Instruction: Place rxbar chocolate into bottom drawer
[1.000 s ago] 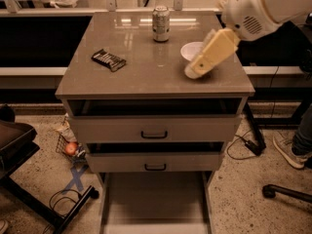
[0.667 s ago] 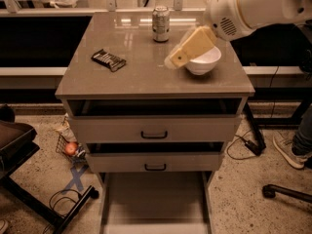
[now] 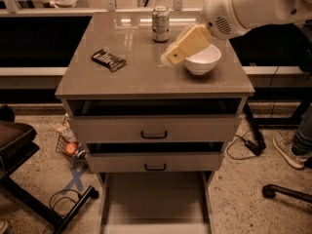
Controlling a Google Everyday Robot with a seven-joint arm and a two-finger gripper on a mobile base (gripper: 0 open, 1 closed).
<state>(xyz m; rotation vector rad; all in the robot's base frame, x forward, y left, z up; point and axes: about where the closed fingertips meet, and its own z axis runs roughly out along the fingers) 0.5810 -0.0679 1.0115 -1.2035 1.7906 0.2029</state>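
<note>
The rxbar chocolate (image 3: 108, 59), a flat black bar with pale lettering, lies on the left part of the cabinet top (image 3: 141, 79). My gripper (image 3: 169, 58) reaches in from the upper right and hangs over the white bowl's left rim, to the right of the bar and apart from it. It holds nothing that I can see. The bottom drawer (image 3: 155, 199) is pulled out below the two upper drawers, and its flat floor shows bare.
A silver can (image 3: 160, 24) stands at the back of the top. A white bowl (image 3: 201, 59) sits partly under my gripper. The two upper drawers (image 3: 154, 130) with black handles are slightly open. A chair base (image 3: 44, 204), cables and a basket lie on the floor at left.
My arm and gripper have moved a little left, to over the white bowl's left rim. The bowl is still partly covered. The bar has not moved.
</note>
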